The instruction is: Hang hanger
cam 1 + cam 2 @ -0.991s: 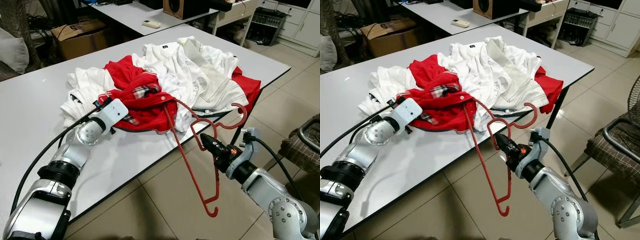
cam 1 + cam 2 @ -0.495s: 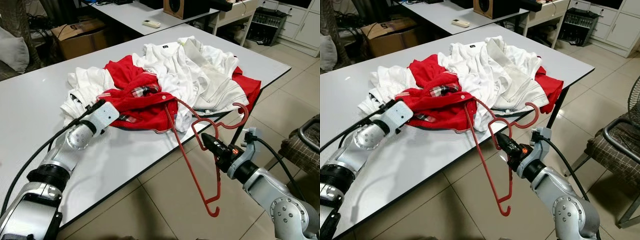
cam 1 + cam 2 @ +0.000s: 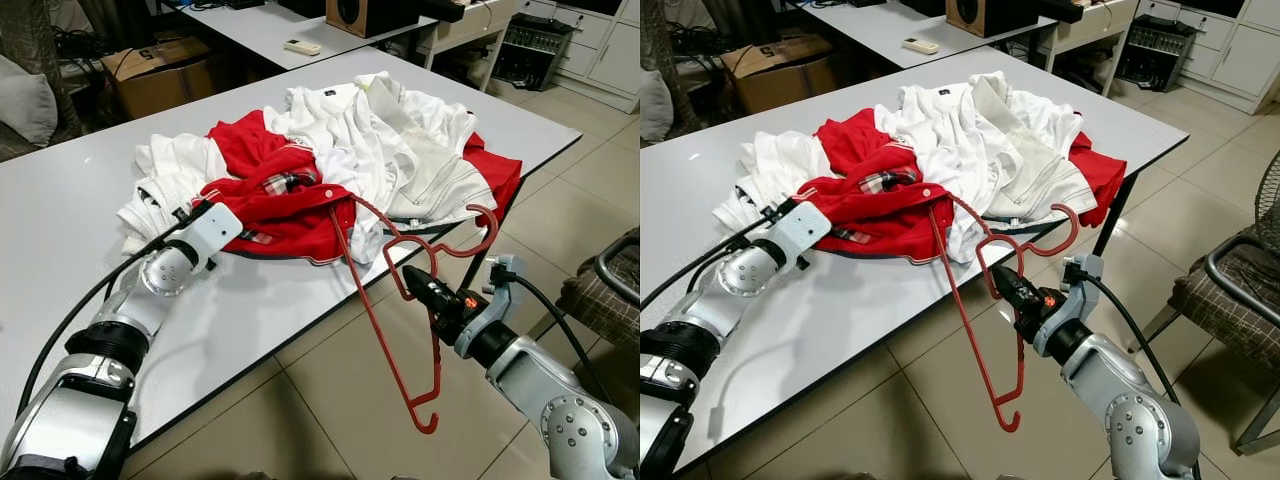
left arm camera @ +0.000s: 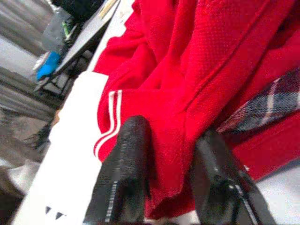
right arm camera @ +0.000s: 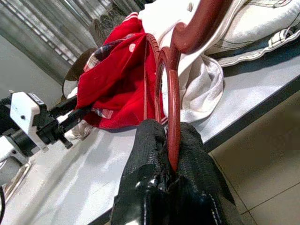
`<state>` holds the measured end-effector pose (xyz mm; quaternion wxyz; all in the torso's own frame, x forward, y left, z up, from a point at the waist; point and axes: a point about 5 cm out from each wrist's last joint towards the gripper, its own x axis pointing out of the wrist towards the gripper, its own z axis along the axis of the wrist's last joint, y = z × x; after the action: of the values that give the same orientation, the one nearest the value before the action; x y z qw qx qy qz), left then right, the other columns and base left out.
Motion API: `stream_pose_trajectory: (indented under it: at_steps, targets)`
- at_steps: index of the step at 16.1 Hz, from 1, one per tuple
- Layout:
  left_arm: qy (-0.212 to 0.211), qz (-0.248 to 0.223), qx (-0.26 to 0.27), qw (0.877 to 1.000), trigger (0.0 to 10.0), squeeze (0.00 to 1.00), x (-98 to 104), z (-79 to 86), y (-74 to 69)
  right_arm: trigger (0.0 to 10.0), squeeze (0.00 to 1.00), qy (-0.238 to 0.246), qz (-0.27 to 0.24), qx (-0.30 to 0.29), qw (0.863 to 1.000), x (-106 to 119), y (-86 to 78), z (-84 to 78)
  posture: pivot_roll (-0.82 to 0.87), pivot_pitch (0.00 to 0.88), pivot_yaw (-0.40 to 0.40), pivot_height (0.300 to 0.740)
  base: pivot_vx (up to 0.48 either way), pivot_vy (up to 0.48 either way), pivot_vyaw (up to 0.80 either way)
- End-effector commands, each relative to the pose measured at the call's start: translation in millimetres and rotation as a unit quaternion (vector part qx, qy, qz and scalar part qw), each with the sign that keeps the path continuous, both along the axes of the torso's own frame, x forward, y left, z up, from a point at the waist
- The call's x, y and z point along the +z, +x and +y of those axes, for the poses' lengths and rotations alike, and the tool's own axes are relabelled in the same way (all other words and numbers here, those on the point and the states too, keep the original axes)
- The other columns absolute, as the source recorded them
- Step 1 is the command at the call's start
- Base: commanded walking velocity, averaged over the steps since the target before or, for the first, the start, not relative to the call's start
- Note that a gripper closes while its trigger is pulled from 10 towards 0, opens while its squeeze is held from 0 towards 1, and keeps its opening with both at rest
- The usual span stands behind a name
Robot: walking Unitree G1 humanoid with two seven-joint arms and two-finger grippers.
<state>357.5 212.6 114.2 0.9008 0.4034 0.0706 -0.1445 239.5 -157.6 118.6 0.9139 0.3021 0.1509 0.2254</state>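
A red wire hanger (image 3: 385, 340) hangs off the table's front edge. Its hook (image 3: 483, 232) points right, and one arm runs up into the collar of a red shirt (image 3: 290, 210). My right gripper (image 3: 412, 278) is shut on the hanger just below the hook, with the wire pinched between its fingertips (image 5: 154, 136). The red shirt lies on a heap of white clothes (image 3: 400, 140) on the grey table (image 3: 60, 200). At the shirt's left edge, my left gripper (image 4: 171, 136) has a fold of its red cloth between its open fingers (image 4: 133, 140).
A chair (image 3: 1240, 290) stands on the tiled floor to my right. Behind the table are a cardboard box (image 3: 160, 70) and a second table (image 3: 260, 25) with a remote and a speaker. Open floor lies below the hanger.
My left gripper drew back to the left along the shirt's edge, then came slightly right again, nudging the red cloth. The right gripper and hanger have barely moved.
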Motion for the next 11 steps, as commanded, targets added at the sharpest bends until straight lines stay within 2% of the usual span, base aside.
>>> stream_pose_trajectory:
  at_steps: [1,3,6,7,11]
  targets:
    - [-0.01,0.006,-0.005,1.0,0.0,0.0,2.9,4.9,-1.5,10.0,0.0,0.002,-0.016,-0.009,1.0,4.7,0.3,-1.6,-0.17,0.0,0.054,0.74,0.0,0.0,0.0]
    - [-0.035,0.03,-0.031,0.998,0.0,0.0,5.8,6.1,-7.1,10.0,0.0,0.007,-0.013,-0.009,1.0,2.6,5.0,1.1,-0.16,0.0,0.055,0.74,0.0,0.0,0.0]
    - [-0.126,0.036,-0.076,0.988,0.0,0.0,39.5,3.2,-11.3,10.0,0.0,0.032,0.022,-0.003,0.999,-9.2,17.4,11.6,-0.13,0.0,0.052,0.74,0.0,0.0,0.0]
    - [-0.135,0.039,-0.105,0.985,0.0,0.0,53.7,-0.2,-12.1,10.0,0.0,0.042,0.037,0.004,0.998,-12.3,20.9,15.6,-0.12,0.0,0.049,0.74,0.0,0.0,0.0]
    - [-0.135,0.039,-0.105,0.985,0.0,0.0,53.7,-0.2,-12.1,10.0,0.0,0.042,0.037,0.004,0.998,-12.3,20.9,15.6,-0.12,0.0,0.049,0.74,0.0,0.0,0.0]
